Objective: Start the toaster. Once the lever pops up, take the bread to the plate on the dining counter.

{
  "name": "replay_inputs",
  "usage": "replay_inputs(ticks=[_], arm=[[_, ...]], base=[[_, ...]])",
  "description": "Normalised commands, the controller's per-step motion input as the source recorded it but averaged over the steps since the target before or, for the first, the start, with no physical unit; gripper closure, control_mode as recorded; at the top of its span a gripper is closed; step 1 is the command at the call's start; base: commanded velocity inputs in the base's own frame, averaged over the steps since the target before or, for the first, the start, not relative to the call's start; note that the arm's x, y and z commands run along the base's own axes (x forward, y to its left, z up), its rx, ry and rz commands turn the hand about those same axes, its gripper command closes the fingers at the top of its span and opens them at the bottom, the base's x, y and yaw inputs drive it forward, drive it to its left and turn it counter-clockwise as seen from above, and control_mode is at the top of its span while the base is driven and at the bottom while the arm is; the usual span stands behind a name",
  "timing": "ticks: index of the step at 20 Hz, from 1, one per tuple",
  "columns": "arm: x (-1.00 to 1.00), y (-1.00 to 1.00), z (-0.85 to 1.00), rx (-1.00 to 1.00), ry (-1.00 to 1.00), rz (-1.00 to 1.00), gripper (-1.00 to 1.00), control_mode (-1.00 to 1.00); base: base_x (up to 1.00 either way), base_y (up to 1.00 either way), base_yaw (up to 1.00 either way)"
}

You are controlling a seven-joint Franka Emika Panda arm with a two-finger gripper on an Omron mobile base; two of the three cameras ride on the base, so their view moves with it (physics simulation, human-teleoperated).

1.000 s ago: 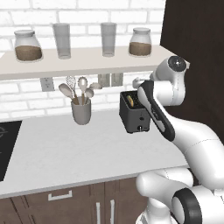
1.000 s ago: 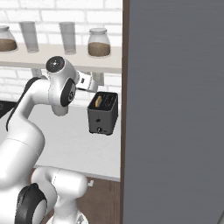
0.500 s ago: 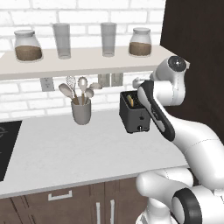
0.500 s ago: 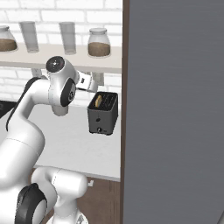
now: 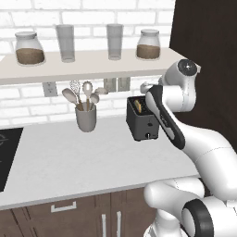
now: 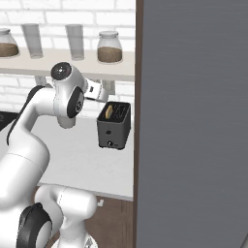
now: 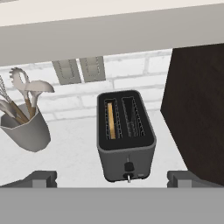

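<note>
Step in hand looks like the wait for the started toaster to pop up; lever already pressed as far as I can judge, nothing held; gripper (image 7: 112,178) hangs above and in front of the toaster with its jaws spread wide, both fingertips (image 7: 41,177) well apart at the bottom of the hand view, toaster centred between them; next move calls for waiting for the small lever on the toaster's front face (image 7: 128,166) to pop up, then grasping the bread; toaster is a dark boxy two-slot unit, sitting on the white counter (image 5: 83,157) against the brick wall, just beside the dark tall cabinet (image 7: 197,109), well apart from the grey utensil cup (image 5: 86,118); bread (image 7: 111,121) stands on edge in the left slot, tan crust edge visible, right slot empty; bread top also pokes out in the right base view.
</note>
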Motion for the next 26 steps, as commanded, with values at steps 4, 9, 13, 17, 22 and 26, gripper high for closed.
replay_inputs(ticks=[4,9,13,17,22,26], arm=[[0.00,0.00,0.00,0.00,0.00,0.00,-1.00,-1.00],[0.00,0.00,0.00,0.00,0.00,0.00,-1.00,-1.00],[0.00,0.00,0.00,0.00,0.00,0.00,-1.00,-1.00],[0.00,0.00,0.00,0.00,0.00,0.00,-1.00,-1.00],[0.00,0.00,0.00,0.00,0.00,0.00,-1.00,-1.00],[0.00,0.00,0.00,0.00,0.00,0.00,-1.00,-1.00]], base=[[0.00,0.00,0.00],[0.00,0.00,0.00],[0.00,0.00,0.00],[0.00,0.00,0.00],[0.00,0.00,0.00],[0.00,0.00,0.00]])
